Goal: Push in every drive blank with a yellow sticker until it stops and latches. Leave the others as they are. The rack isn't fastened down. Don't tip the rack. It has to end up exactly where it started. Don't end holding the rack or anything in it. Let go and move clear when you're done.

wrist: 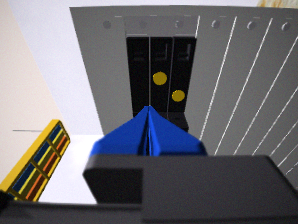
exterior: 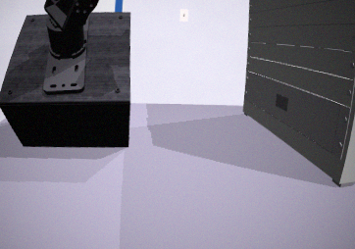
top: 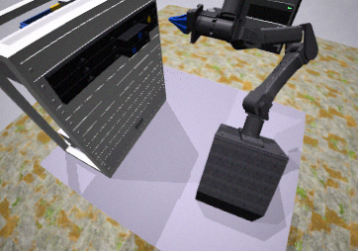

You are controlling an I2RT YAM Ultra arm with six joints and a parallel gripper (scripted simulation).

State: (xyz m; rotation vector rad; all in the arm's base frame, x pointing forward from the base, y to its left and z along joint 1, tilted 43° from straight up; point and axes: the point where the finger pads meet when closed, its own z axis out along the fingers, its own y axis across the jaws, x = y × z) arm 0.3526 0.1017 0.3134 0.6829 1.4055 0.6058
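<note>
The grey rack stands on the mat at the left; its side also shows in the exterior view. In the wrist view three black drive blanks sit side by side in the rack face. The middle blank and the right blank each carry a yellow sticker; the left blank shows none. In the top view two blanks jut out of the rack face. My gripper with blue fingers is shut and empty, held in the air a short way off the rack, pointing at the blanks.
The arm's black base box stands on the mat at the right. A dark server cabinet stands behind the arm. A yellow shelf with coloured items shows low left in the wrist view.
</note>
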